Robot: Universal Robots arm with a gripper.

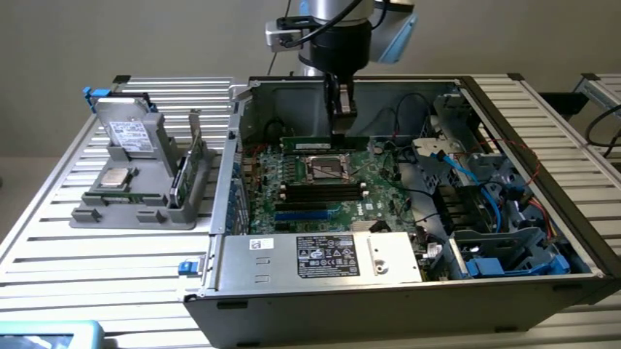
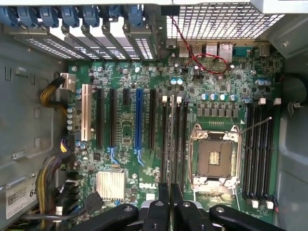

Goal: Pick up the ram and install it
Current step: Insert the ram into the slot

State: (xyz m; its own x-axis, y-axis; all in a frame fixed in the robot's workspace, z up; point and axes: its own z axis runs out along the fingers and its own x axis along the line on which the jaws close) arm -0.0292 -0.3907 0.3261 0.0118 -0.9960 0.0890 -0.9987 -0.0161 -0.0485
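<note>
Green ram [image 1: 310, 143], green motherboard [image 1: 291, 190], blue slot [image 2: 138, 120], black fingers [image 2: 164, 202]

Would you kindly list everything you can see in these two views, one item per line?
table: one, silver slats, under everything.
computer case: one, grey, open, on the table.
motherboard: one, green, inside the case.
processor socket: one, silver, empty, mid-board.
ram: one, green stick, in the pincer, at the slots beside the socket.
holder: one, grey, on the table, at the exterior view's left of the case.
processor chip: one, silver, lying on the holder.
card: one, green, upright in the holder.
drive: one, silver, upright on the holder.
cables: several, blue, inside the case at the exterior view's right.
pincer: one, black, shut on the ram.
</note>
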